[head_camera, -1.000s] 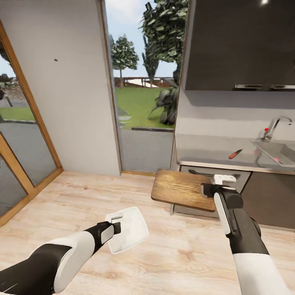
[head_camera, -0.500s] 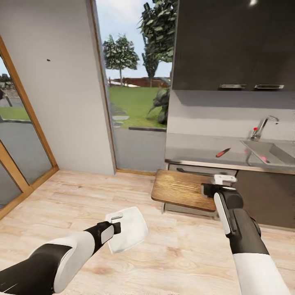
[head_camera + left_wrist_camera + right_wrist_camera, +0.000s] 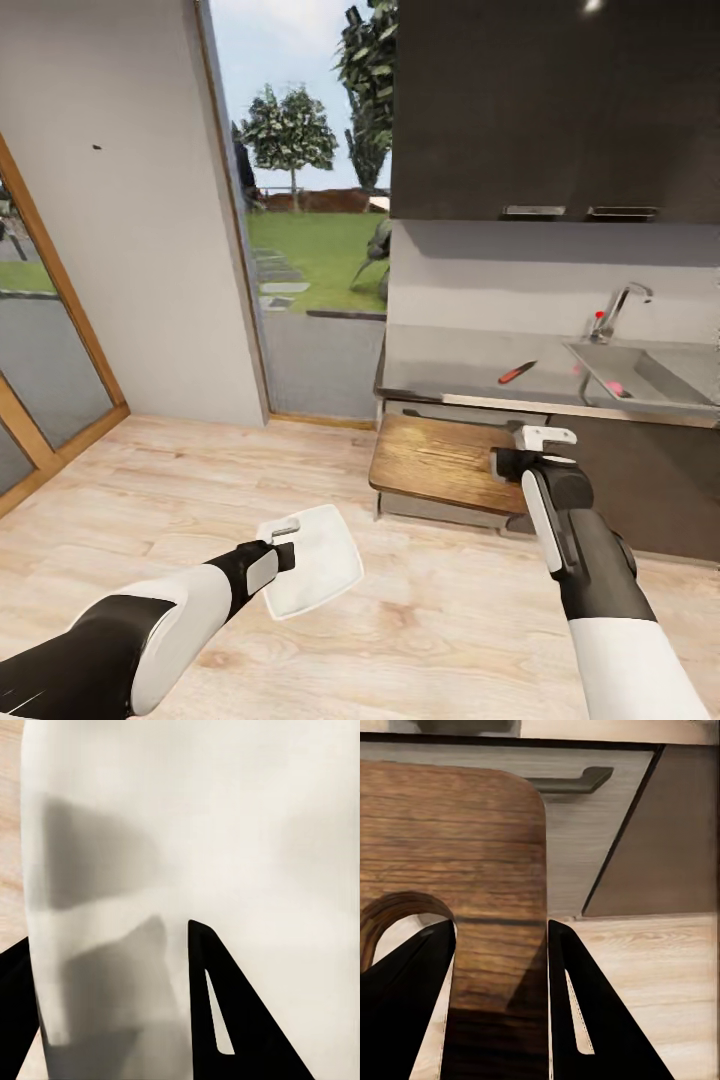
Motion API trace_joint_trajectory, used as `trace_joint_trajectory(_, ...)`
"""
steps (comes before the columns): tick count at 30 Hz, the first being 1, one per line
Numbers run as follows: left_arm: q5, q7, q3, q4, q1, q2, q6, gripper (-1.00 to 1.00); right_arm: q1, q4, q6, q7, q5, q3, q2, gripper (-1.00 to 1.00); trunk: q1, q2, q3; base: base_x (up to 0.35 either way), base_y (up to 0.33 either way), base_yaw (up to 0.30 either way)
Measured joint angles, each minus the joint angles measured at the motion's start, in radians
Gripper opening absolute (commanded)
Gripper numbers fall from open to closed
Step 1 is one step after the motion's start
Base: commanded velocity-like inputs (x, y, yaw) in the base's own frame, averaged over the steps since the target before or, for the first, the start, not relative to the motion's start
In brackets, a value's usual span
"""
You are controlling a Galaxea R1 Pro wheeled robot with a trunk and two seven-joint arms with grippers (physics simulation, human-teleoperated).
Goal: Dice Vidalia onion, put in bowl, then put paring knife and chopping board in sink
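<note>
On the countertop (image 3: pixel 450 375), paring knife (image 3: pixel 517 372) beside sink (image 3: pixel 640 375).

No lettering, label, brand or number can be read — not on any surface; nothing legible.

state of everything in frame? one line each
left pincer: shut on the bowl's rim
bowl: empty, carried above the floor
right pincer: shut on the chopping board
chopping board: bare, held roughly level in the air
paring knife: lying on the countertop
Vidalia onion: in the sink
</note>
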Motion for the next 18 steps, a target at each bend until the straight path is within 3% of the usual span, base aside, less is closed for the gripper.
trace_joint_trajectory(14, -0.001, -0.001, 0.000, 0.000, 0.000, 0.000, 0.000, -1.00, 0.000, 0.000, 0.000, 0.000, 0.000, 0.001, 0.000, -1.00, 0.000, 0.000, 0.000, 0.000, -0.317, 0.000)
trace_joint_trajectory(18, -0.003, -0.001, 0.002, -0.003, 0.000, 0.000, 0.000, -1.00, 0.000, 0.021, -0.003, 0.002, 0.004, 0.000, -0.004, -1.00, 0.000, 0.000, 0.000, 0.000, -0.145, 0.000)
